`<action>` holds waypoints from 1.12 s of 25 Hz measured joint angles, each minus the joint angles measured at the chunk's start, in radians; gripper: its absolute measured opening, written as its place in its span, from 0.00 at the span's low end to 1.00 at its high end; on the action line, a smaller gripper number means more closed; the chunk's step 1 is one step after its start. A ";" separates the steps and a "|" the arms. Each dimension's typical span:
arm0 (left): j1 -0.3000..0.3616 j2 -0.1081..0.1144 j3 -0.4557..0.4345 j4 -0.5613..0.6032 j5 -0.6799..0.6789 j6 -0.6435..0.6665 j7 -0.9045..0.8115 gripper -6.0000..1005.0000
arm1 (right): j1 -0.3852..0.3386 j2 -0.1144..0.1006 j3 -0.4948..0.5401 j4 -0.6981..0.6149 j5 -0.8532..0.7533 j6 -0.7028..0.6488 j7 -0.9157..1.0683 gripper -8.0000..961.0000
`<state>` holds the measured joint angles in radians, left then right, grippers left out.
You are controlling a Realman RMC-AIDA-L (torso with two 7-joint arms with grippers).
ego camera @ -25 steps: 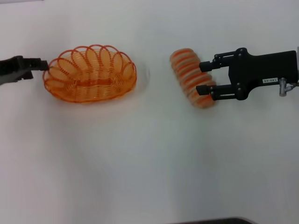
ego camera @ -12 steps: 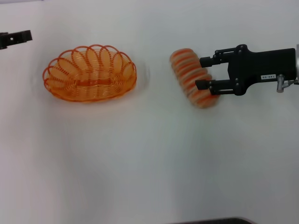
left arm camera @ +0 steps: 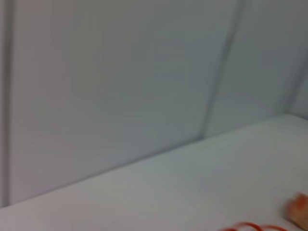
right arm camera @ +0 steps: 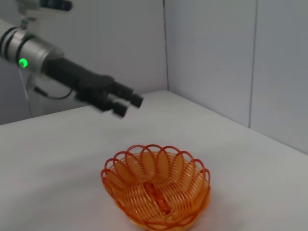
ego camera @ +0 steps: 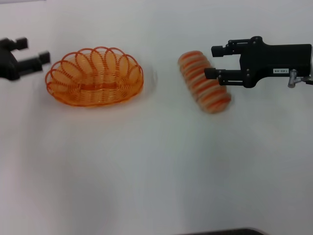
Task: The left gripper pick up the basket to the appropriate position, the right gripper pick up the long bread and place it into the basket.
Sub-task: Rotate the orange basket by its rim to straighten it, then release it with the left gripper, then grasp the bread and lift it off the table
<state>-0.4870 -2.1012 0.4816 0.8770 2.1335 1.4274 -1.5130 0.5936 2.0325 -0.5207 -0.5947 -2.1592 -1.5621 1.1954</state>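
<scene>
Right hand [ego camera: 212,61], its fingers spread wide and holding nothing, hovers at the far end of the long bread [ego camera: 204,82], one finger over the loaf's edge and the other beyond it. Bread lies slantwise on the white desk [ego camera: 156,166]. Farther out from that hand sits the orange basket [ego camera: 95,76], upright. Just beyond the basket's outer end, the left hand [ego camera: 34,51] hangs with fingers parted, gripping nothing.

Left wrist view: basket [left arm camera: 250,226] rim and bread [left arm camera: 301,211] cut off at the frame edge. Head view: left end effector [ego camera: 34,51] blurred, its arm cropped.
</scene>
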 joint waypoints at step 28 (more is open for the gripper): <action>-0.007 0.007 0.054 -0.089 0.060 0.186 0.190 0.76 | 0.075 -0.015 -0.090 -0.199 -0.010 -0.046 0.536 0.67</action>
<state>-0.4944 -2.0940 0.5358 0.7878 2.1938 1.6136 -1.3233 0.6688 2.0174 -0.6109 -0.7942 -2.1688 -1.6079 1.7313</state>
